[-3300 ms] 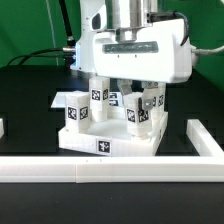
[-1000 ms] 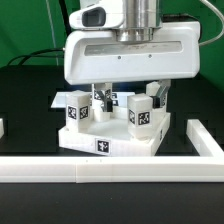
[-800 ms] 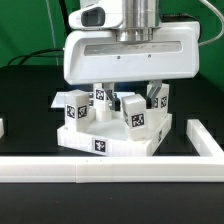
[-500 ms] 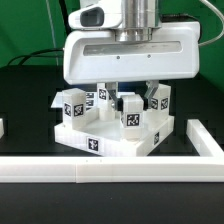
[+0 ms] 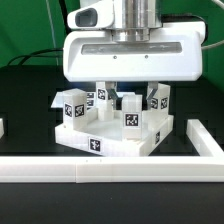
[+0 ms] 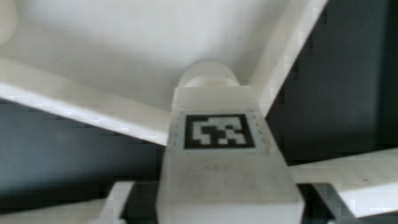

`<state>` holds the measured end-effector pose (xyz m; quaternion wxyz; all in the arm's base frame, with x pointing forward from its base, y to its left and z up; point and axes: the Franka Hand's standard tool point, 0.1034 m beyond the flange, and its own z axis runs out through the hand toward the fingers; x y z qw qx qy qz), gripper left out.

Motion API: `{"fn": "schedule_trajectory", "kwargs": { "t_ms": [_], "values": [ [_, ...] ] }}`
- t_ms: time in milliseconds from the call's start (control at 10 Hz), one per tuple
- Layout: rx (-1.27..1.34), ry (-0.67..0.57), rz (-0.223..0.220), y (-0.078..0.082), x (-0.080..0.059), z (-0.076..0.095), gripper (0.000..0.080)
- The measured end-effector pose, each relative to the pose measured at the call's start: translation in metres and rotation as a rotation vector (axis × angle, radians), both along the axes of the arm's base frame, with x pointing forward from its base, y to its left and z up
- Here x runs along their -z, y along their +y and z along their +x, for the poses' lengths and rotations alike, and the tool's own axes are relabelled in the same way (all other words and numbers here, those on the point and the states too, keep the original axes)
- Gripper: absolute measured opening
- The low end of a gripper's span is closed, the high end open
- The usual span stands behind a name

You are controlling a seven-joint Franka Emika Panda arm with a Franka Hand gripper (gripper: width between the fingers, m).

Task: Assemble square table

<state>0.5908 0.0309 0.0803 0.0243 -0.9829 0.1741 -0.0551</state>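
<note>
Item: large white plastic square slab with a raised rim, the square table top [image 5: 108,140]. It lies flat on the black work surface [image 5: 30,100] at the scene's centre, one corner turned toward the viewer, with a black-and-white tag on its near edge at about 6 o'clock of the slab.

Item: small white tagged block legs, standing upright on the slab. One leg [image 5: 71,110] stands at 9 o'clock, a second [image 5: 101,97] at 11 o'clock, a third [image 5: 158,100] at 3 o'clock. A fourth leg [image 5: 130,113] stands at the slab's near corner, directly under the arm.

Item: two-finger gripper [image 6: 217,195] on a bulky white wrist housing [image 5: 130,50], hanging straight over the slab. In the wrist view the fourth leg [image 6: 219,135] runs up between the two fingers, which sit against its two sides; the jaws are pinched on this leg. Its tagged face is turned to the wrist camera, and its far end reaches the slab's raised rim [image 6: 107,95] near an inner corner. Whether that end touches the slab cannot be told.

Item: long white rail [image 5: 110,170], lying across the foreground at 6 o'clock, close to the slab's near corner, with a short return [image 5: 203,140] at 4 o'clock.
</note>
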Motion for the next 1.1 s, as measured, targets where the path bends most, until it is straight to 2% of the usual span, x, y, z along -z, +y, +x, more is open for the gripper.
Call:
{"fn": "schedule_trajectory", "kwargs": {
  "t_ms": [600,1100],
  "values": [
    [0.624,0.023,0.089,0.025,0.001,-0.003,0.029],
    [1.025,0.046,0.153,0.042,0.002,-0.003,0.029]
  ]
}}
